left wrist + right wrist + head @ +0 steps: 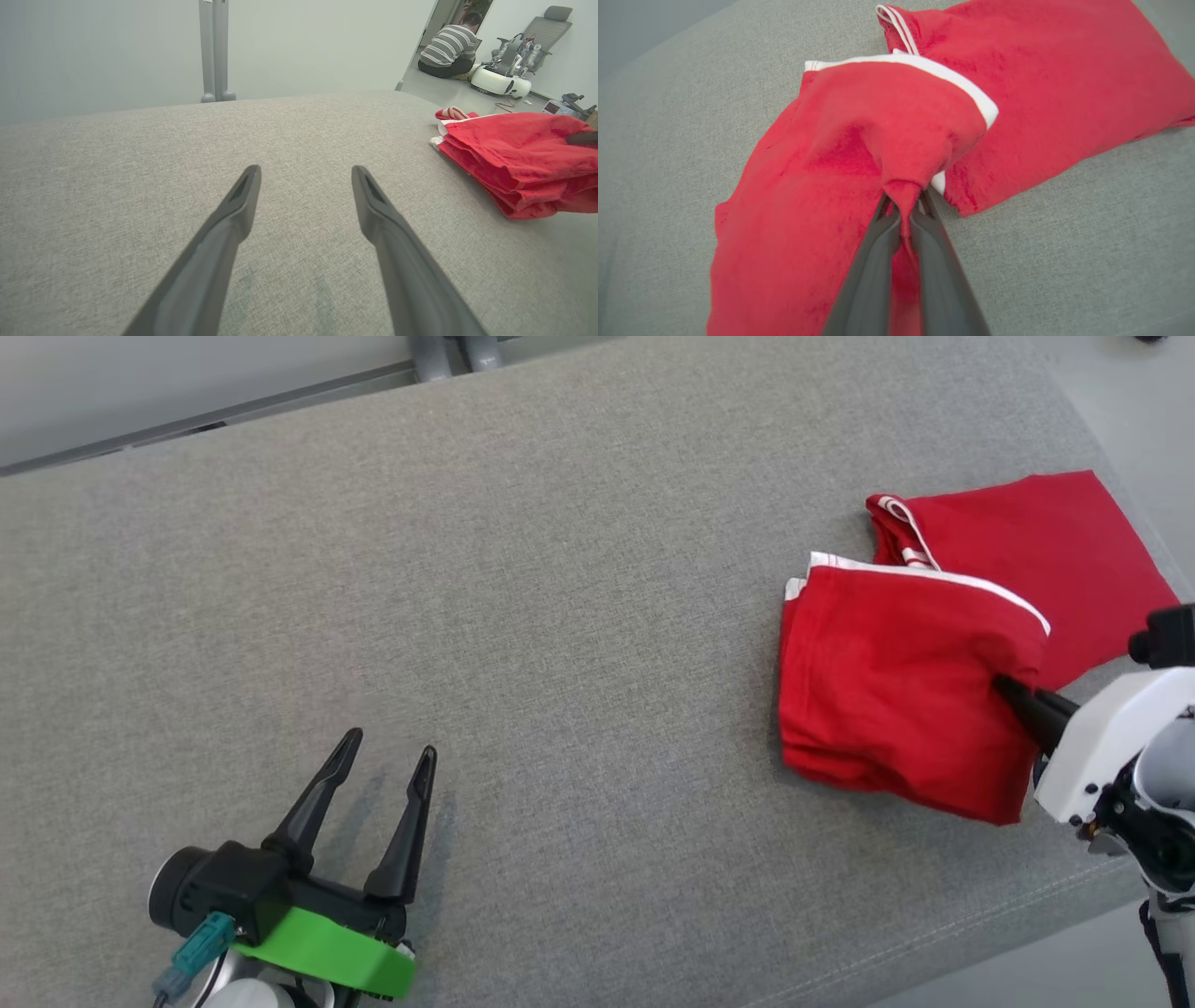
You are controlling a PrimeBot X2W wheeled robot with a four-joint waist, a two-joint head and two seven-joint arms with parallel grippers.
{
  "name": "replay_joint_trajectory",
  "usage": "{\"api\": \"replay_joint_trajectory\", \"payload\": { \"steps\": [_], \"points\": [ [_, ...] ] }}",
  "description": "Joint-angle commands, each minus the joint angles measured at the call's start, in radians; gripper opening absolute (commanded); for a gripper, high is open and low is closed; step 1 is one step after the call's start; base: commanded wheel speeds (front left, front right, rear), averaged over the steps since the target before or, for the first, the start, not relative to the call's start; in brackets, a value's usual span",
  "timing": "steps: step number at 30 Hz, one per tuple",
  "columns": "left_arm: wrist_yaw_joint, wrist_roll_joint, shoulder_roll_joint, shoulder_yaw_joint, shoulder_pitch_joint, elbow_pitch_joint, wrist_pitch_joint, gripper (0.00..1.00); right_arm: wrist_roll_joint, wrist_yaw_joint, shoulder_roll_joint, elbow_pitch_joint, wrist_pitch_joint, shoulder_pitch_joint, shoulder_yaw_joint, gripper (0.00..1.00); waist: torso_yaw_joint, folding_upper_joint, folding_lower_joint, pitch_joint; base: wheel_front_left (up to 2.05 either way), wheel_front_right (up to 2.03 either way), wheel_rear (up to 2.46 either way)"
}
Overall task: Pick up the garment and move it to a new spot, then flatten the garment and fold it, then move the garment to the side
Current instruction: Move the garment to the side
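ROBOT TAKES HOLD OF FOLDED GARMENT: The robot's right hand [1006, 689] is clenched on a pinch of cloth from the upper layer of a red garment [896, 691], which lies near the right end of a grey fabric-covered counter [560, 569], close to its front seam. In the right wrist view the two dark fingers [873, 261] are pressed together with red fabric bunched between them. They draw the layer edged in white trim [952, 79] into a small peak, while the rest of the garment lies on the counter. The garment is doubled over on itself, one panel overlapping another. This suggests the folding is largely done and the grip is meant for shifting the bundle aside. A hold on one layer alone could let the fold fall open if lifted. The left hand [390, 744] is released, fingers spread wide and holding nothing. It sits low over bare counter at the lower left, well apart from the garment and apparently parked out of the way.
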Motion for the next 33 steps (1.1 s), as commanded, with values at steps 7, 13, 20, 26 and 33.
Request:
{"api": "replay_joint_trajectory", "payload": {
  "steps": [7,13,20,26,33],
  "points": [
    [-0.003,-0.018,0.018,-0.024,-0.049,0.003,0.000,1.00,-0.053,0.000,-0.117,-0.025,0.050,-0.155,0.104,0.00,-0.007,0.0069,0.0000,0.067,0.00,0.00,0.00],
    [-0.003,-0.049,0.025,-0.037,-0.062,-0.008,-0.002,1.00,-0.027,0.000,-0.224,-0.036,0.218,-0.278,0.057,0.00,0.040,0.0069,0.0000,0.120,0.00,0.00,0.00],
    [-0.003,-0.066,0.040,-0.040,-0.090,-0.009,-0.002,1.00,-0.101,0.000,-0.348,0.054,0.256,-0.307,-0.005,0.00,0.098,0.0069,0.0000,0.170,0.00,0.00,0.00],
    [-0.003,-0.075,0.033,-0.057,-0.119,0.001,-0.003,1.00,-0.205,0.000,-0.357,0.181,0.151,-0.313,-0.026,0.37,0.139,0.0069,0.0000,0.189,0.00,0.00,0.00],
    [-0.003,-0.072,0.008,-0.055,-0.127,0.010,-0.002,1.00,-0.307,0.000,-0.338,0.262,0.042,-0.298,-0.048,1.00,0.163,0.0069,0.0000,0.180,0.00,0.00,0.00]
  ]
}}
